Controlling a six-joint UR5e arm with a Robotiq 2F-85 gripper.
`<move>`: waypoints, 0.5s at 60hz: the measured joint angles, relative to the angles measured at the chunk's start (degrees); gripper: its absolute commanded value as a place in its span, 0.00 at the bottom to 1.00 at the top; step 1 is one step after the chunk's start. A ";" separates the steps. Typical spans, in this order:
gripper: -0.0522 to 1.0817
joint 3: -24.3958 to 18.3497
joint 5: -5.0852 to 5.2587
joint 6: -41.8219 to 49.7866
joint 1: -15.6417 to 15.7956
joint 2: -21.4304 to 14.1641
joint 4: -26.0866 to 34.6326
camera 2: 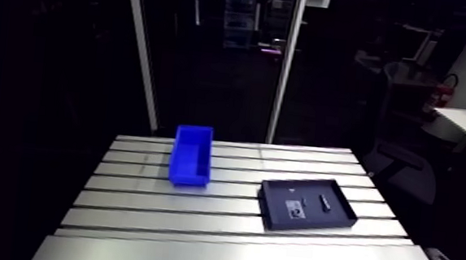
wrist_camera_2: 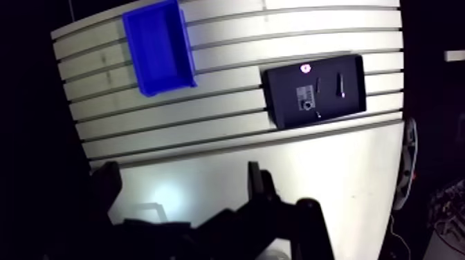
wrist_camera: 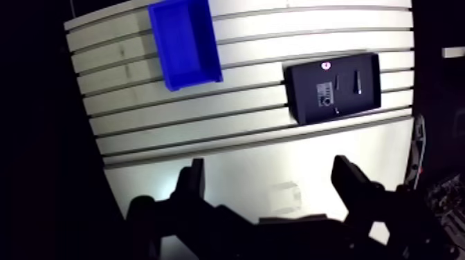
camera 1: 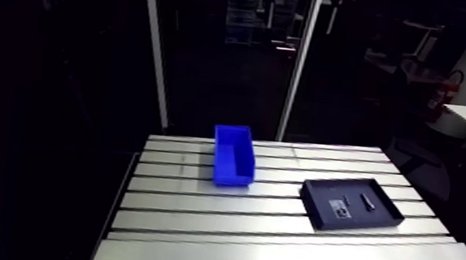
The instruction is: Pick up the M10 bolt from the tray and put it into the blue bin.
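**Bolt transfer, reach stage: gripper empty, bolt lying in the tray**

Item 1. Counter [camera 1: 273,254]: slotted aluminium, carrying everything listed below.

Item 2. Blue bin [camera 1: 234,155]: sitting open-topped toward the counter's far edge, about midway along it. It is showing nothing inside.

Item 3. Black tray [wrist_camera: 301,83]: lying flat toward the counter's right edge as the arm view shows it, well apart from the bin.

Item 4. M10 bolt [wrist_camera: 358,81]: lying on the tray floor in the half nearer the counter's right edge. It is taken to be the longer of the dark pieces there. A shorter dark piece [wrist_camera: 337,81] is lying just beside it, and the sizes are too small to confirm.

Item 5. Grey label [wrist_camera: 323,93]: lying flat on the tray floor, near the shorter piece.

Item 6. Gripper [wrist_camera: 271,187]: hanging high over the bare strip along the counter's near edge, well short of the tray. Its fingers are spread wide and gripping nothing.

Step in hand, as judged: the reach toward the tray, with the pick not yet started.

Next move, as judged: carrying the gripper over the tray, turning the fingers to straddle the bolt's shank, and lowering between the bolt and its neighbour without nudging either.
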 measured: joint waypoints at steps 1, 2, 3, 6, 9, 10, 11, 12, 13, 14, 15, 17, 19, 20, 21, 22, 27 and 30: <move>0.05 -0.03 0.00 0.00 0.00 0.03 0.01; 0.05 -0.24 0.00 0.02 0.00 0.18 -0.04; 0.05 -0.52 0.00 0.05 0.00 0.39 -0.05; 0.05 -1.65 -0.02 0.17 0.02 1.27 -0.20; 0.05 -2.90 -0.03 0.30 0.03 2.32 -0.35; 0.05 -3.25 -0.04 0.33 0.04 2.60 -0.38; 0.05 -3.60 -0.03 0.38 0.04 2.87 -0.42; 0.05 -3.97 -0.03 0.42 0.05 3.17 -0.46; 0.05 -4.29 -0.04 0.45 0.05 3.43 -0.50; 0.05 -4.57 -0.03 0.47 0.05 3.67 -0.54; 0.05 -4.88 -0.03 0.50 0.06 3.94 -0.56; 0.05 -5.32 -0.03 0.55 0.06 4.28 -0.60; 0.05 -5.72 -0.03 0.58 0.07 4.57 -0.63; 0.05 -5.87 -0.03 0.60 0.07 4.70 -0.65; 0.05 -6.03 -0.03 0.61 0.07 4.83 -0.66; 0.05 -6.16 -0.03 0.62 0.08 4.94 -0.68; 0.05 -6.61 -0.07 0.65 0.11 5.35 -0.72; 0.05 -6.77 -0.09 0.64 0.12 5.51 -0.74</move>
